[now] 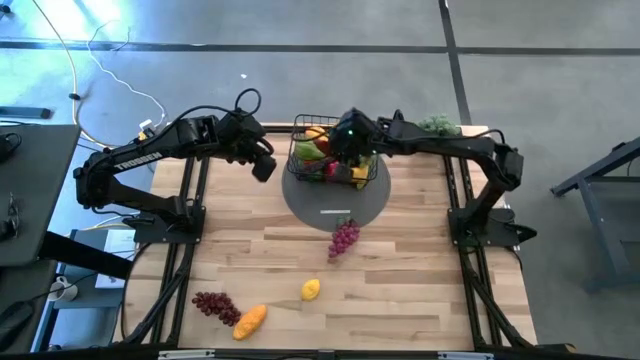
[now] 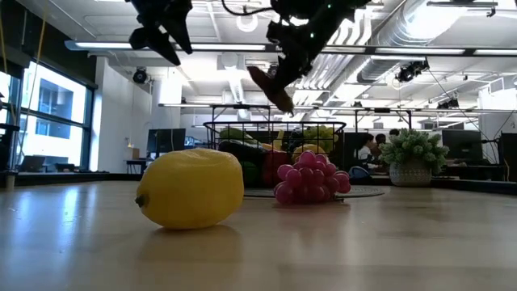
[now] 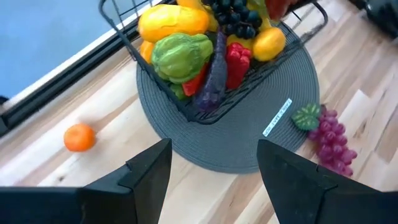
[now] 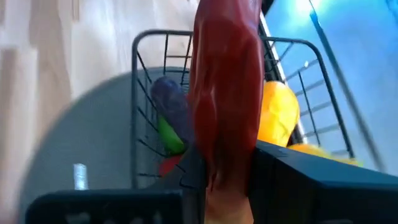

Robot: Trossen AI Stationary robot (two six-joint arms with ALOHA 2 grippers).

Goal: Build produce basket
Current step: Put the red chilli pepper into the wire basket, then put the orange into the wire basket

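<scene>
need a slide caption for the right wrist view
Right gripper shut on a long red produce piece, held above the wire basket already holding yellow, green and purple items.

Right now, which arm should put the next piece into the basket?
Right. The right gripper is shut on a red piece of produce directly above the basket, so it only needs to lower and release. The left gripper is open and empty, beside the basket just outside the grey mat.
</scene>
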